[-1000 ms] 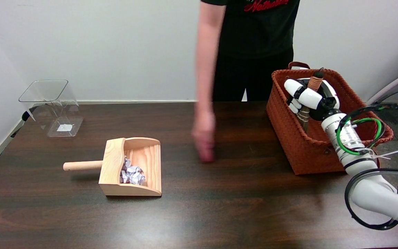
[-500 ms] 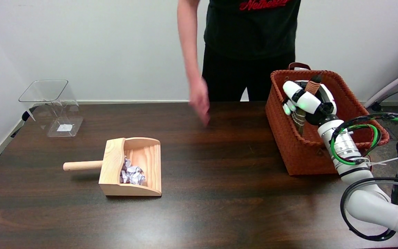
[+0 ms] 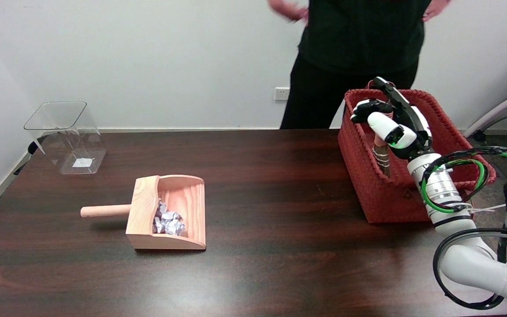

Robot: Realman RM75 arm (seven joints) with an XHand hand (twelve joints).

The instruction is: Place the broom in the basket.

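The woven orange-red basket stands at the table's right end. Inside it the broom stands nearly upright against the left wall; only a short stretch of its brown, wire-wrapped neck shows below my hand. My right hand hovers over the basket's left half with its fingers spread apart and lifted off the broom. Nothing is in its grasp. The rest of the broom is hidden by the hand and the basket wall.
A wooden dustpan holding crumpled foil lies left of centre, handle pointing left. A clear plastic bin stands upright at the far left. A person in black stands behind the table near the basket.
My hand has spread its fingers and let go of the broom, which now stays in the basket. The person's arm has left the table and they have stepped to the right.
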